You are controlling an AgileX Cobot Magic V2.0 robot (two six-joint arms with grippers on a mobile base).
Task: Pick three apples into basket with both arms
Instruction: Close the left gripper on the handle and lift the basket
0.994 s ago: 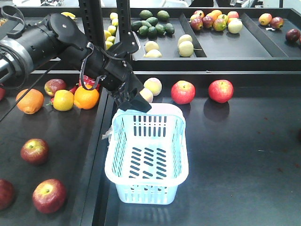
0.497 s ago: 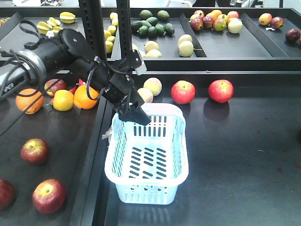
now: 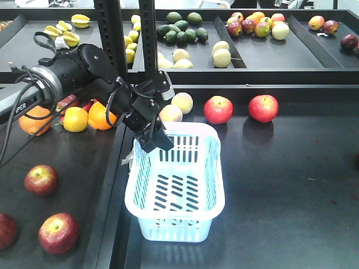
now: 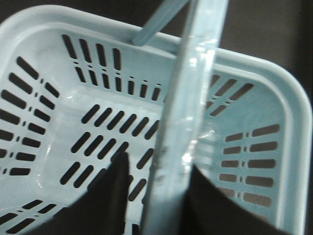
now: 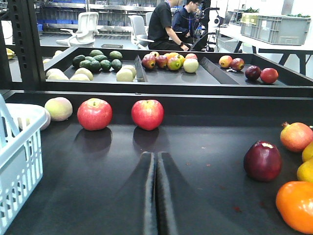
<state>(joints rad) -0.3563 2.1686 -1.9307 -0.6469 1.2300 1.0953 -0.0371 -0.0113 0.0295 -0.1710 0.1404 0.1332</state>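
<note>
Three apples (image 3: 41,179) (image 3: 58,232) (image 3: 5,230) lie on left tray (image 3: 84,185), outside basket (image 3: 174,230), well apart from both grippers. Basket stands on dark table (image 3: 280,185), just right of tray. Left gripper (image 3: 157,143) at basket's far-left rim, fingers straddling handle (image 4: 195,73); clamped or not, cannot tell. Right gripper (image 5: 157,156) low over table, jaws pressed together, holding nothing.

A lab mocked up as a fruit shop: black fruit trays (image 3: 252,56), white office chairs (image 5: 88,25), seated people (image 5: 162,22) behind.
</note>
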